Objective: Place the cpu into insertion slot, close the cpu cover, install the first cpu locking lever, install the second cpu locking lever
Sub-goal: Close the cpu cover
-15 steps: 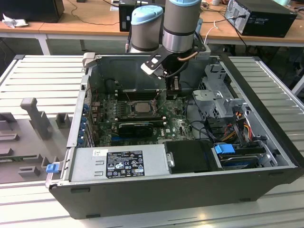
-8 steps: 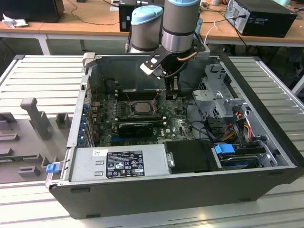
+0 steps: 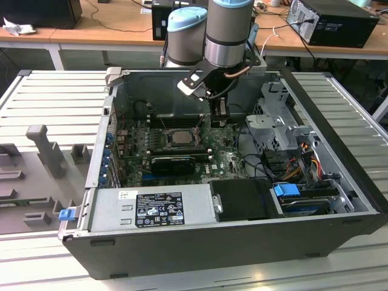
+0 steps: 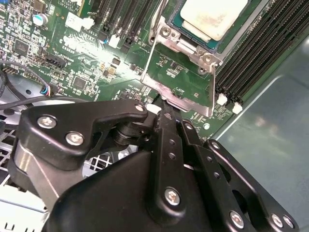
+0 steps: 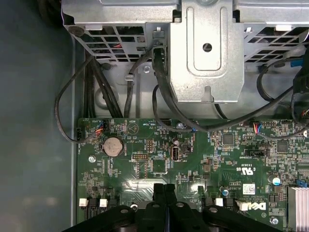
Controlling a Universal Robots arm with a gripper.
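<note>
Inside the open case [image 3: 339, 182] | cpu [image 4: 212, 17] seated in insertion slot [image 3: 162, 138] | cpu cover [image 4: 181, 99] swung open, not closed | fingers [image 4: 169, 130] pressed together at its free edge | both levers apparently undone

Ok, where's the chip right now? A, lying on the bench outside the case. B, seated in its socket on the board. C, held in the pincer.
B: the chip lies in the socket beyond the raised cover, apart from the shut pincer.
</note>
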